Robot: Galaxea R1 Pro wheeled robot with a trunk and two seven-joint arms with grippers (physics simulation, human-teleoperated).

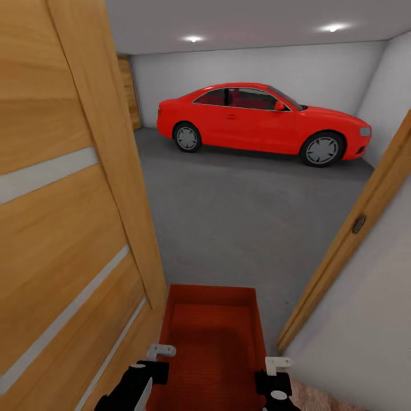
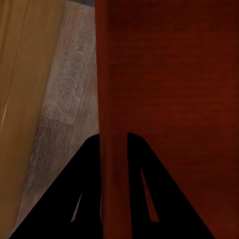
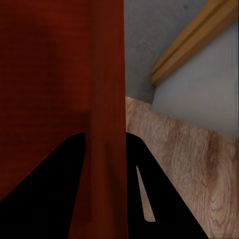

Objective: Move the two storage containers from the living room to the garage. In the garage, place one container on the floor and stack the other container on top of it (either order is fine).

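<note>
1. Orange-red rectangular lidless plastic bin (image 1: 214, 337): carried level in front of the robot, open side up, right at the doorway, its far end over the dark grey concrete floor (image 1: 245, 217). Nothing visible inside. A second bin is not seen here.
2. Left gripper (image 1: 155, 361): pinches the bin's left wall, one finger inside, one outside; the left wrist view shows the wall (image 2: 113, 149) clamped between both dark fingers.
3. Right gripper (image 1: 274, 370): pinches the right wall likewise; confirmed in the right wrist view (image 3: 107, 164). Judgement: gripping opposite walls keeps the load balanced and narrow enough for the opening.
4. Open wooden door with pale stripes (image 1: 63, 217) close on the left; wood door frame (image 1: 354, 240) and pale wall on the right. Tight passage either side.
5. Light wood-plank floor (image 3: 189, 164) is under the grippers.
6. Red car (image 1: 262, 123) parked well ahead against the pale grey back wall. Open concrete between; room to set the bin down.
</note>
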